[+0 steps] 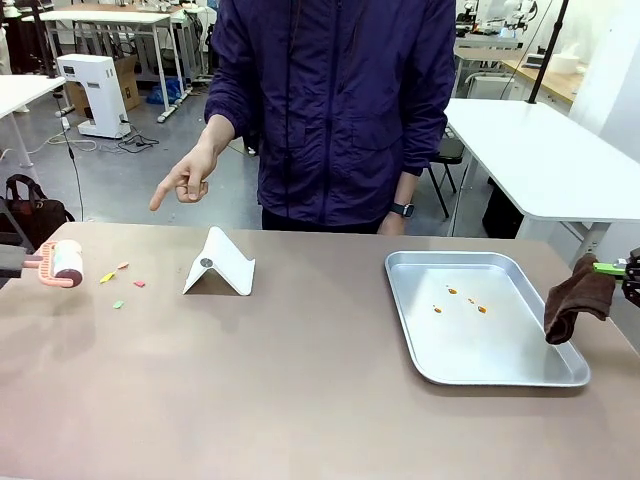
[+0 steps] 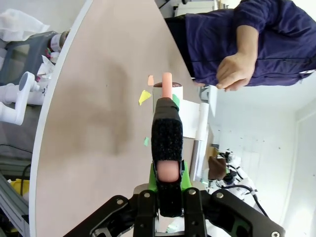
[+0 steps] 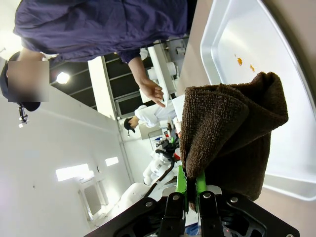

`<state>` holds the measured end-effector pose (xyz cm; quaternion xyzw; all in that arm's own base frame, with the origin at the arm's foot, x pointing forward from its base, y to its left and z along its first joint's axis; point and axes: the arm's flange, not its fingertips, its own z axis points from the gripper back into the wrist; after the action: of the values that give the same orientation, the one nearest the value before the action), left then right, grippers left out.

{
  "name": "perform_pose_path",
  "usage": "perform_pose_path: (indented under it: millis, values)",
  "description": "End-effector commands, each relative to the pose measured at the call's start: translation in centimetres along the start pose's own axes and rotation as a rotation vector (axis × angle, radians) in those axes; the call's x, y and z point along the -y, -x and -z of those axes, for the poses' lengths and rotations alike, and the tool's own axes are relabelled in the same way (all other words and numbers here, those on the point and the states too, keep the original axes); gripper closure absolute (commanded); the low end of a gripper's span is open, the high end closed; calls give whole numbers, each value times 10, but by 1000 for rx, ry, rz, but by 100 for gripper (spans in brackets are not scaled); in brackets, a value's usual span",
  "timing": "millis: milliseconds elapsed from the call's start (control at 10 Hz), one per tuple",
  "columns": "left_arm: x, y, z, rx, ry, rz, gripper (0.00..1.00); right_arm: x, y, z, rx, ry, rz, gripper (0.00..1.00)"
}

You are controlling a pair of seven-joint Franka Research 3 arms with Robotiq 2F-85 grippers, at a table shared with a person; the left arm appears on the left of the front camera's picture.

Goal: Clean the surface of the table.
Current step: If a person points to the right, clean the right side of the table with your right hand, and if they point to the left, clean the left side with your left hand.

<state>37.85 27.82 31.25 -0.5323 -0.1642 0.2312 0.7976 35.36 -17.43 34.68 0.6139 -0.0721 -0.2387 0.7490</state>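
Your left gripper [image 2: 168,175] is clamped tight on the black handle of a lint roller [image 1: 62,263], whose white roll sits at the left edge of the table [image 1: 300,390]; whether the roll touches the top, you cannot tell. Just beside the roll, a few small paper scraps [image 1: 121,279] in pink, yellow and green lie on the brownish-tan surface. Your right gripper [image 3: 190,185] is closed on a dark brown cloth [image 1: 575,300], pinched between the green pads, and it hangs folded at the table's right side, next to the right rim of the metal tray [image 1: 500,377]. Small orange spots [image 1: 466,300] mark the tray floor. A white folded stand [image 1: 220,266] rests between scraps and tray. At the far edge a person's hand [image 1: 187,178] has its index finger stretched out, angled down and left.
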Motion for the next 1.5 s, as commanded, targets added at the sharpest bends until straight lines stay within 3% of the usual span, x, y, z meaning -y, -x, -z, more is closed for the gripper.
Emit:
perform_pose_path:
  millis: [0, 300, 700, 900, 1400]
  values:
    - [9, 14, 19, 24, -49, 23, 81, -6, 3, -2, -4, -11, -3, 100]
    - [14, 15, 35, 23, -110, 33, 81, -6, 3, -2, -4, -11, -3, 100]
    - [16, 11, 42, 103, -108, 28, 81, -6, 3, -2, -4, -11, -3, 100]
    - [15, 9, 49, 72, -138, 12, 81, -6, 3, -2, -4, -11, -3, 100]
    - [18, -2, 78, 106, -206, -6, 81, -6, 3, -2, -4, -11, -3, 100]
